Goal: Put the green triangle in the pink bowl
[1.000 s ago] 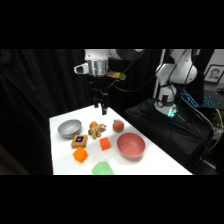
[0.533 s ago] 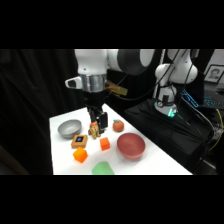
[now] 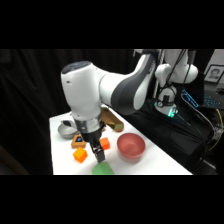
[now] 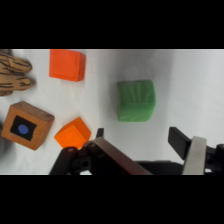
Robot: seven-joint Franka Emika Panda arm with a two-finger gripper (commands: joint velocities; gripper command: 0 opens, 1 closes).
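Black curtains hang behind a white table (image 3: 150, 162), and cables and lit equipment sit off to its right in the side view. On the table, the green triangle (image 3: 102, 169) lies flat at the near edge, apart from everything else; in the wrist view it (image 4: 136, 101) shows as a soft-cornered green block on bare white surface. The pink bowl (image 3: 131, 146) stands upright to the right of it, near but not touching. The white arm bends down over the middle of the table, and its gripper (image 3: 99, 152) hangs well above the green triangle. In the wrist view the gripper (image 4: 145, 142) stands open, its two fingers spread with nothing between them, and the green triangle lies just beyond the gap. Two orange blocks (image 4: 67, 65) (image 4: 73, 134) rest to the left, with a brown wooden block bearing a blue dot (image 4: 27, 125) beside them. A grey metal bowl (image 3: 65, 130) sits at the far left, partly behind the arm.
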